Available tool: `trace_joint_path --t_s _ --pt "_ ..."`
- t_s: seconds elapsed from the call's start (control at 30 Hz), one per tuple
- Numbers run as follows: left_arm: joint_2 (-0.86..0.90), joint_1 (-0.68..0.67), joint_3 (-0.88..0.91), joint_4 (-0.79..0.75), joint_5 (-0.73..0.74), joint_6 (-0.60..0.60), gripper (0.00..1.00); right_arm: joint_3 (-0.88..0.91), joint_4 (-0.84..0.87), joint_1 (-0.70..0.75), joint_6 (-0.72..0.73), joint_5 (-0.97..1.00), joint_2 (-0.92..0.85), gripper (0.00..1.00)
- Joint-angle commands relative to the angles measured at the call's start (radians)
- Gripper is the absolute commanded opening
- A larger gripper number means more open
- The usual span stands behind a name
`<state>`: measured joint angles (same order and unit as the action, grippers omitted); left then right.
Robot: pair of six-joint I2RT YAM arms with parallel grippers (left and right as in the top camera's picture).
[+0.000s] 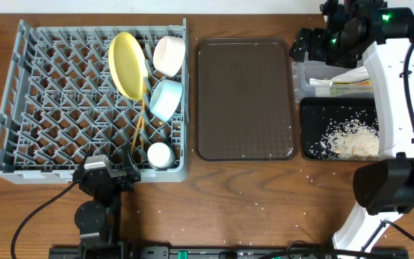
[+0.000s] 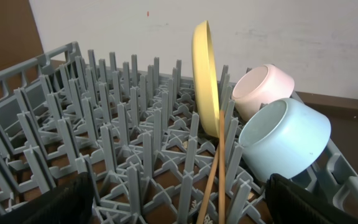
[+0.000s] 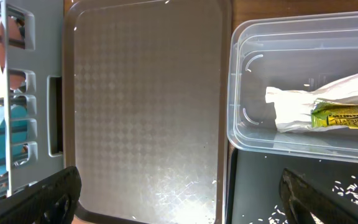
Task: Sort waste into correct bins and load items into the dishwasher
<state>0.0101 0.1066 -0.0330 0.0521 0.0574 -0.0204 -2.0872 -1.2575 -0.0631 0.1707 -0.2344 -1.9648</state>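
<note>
From overhead, the grey dish rack [image 1: 49, 108] sits on the left of the counter [image 1: 264, 208]. It's got the yellow plate [image 1: 126, 65] standing on edge, with the white bowl [image 1: 169, 55] and light blue bowl [image 1: 166, 99] just right of it. The chopsticks [image 1: 141, 128] slant down between the pegs and the small white cup [image 1: 160, 155] is in the near right corner. The brown serving tray [image 1: 244, 101] is in the middle with a few stray grains on it. Over on the right, the clear tub [image 1: 311, 79] has the snack wrapper [image 1: 349, 80] lying in it, and the black tray [image 1: 315, 115] just in front of it holds a pile of rice crumbs [image 1: 351, 138]. The left tool [image 1: 110, 171] hovers at the rack's near edge, and the right tool [image 1: 311, 44] is up by the tub's far left corner. In the left wrist view, its fingers [image 2: 55, 202] are spread wide, looking across the pegs at the upright plate and both bowls tipped on their sides. In the right wrist view, those fingers [image 3: 36, 196] are spread wide too, up above the serving tray, with the wrapper in the tub off to the right and the black tray's corner below it.
</note>
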Motion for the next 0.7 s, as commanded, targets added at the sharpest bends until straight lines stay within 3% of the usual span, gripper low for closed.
trace_joint_path --t_s 0.0,0.27,0.5,0.67 --pt "-0.005 -0.005 0.029 0.013 0.003 0.02 0.89 -0.005 0.0 -0.01 -0.011 -0.002 0.003 0.99" --pt "-0.005 -0.005 0.029 0.013 0.003 0.02 0.89 -0.005 -0.005 -0.009 -0.011 -0.002 0.003 0.99" --pt "-0.005 -0.005 0.029 0.013 0.003 0.02 0.89 -0.005 -0.117 -0.006 -0.034 0.043 0.01 0.99" --pt "-0.005 -0.005 0.029 0.013 0.003 0.02 0.89 0.007 -0.048 -0.037 -0.134 0.093 0.088 0.99"
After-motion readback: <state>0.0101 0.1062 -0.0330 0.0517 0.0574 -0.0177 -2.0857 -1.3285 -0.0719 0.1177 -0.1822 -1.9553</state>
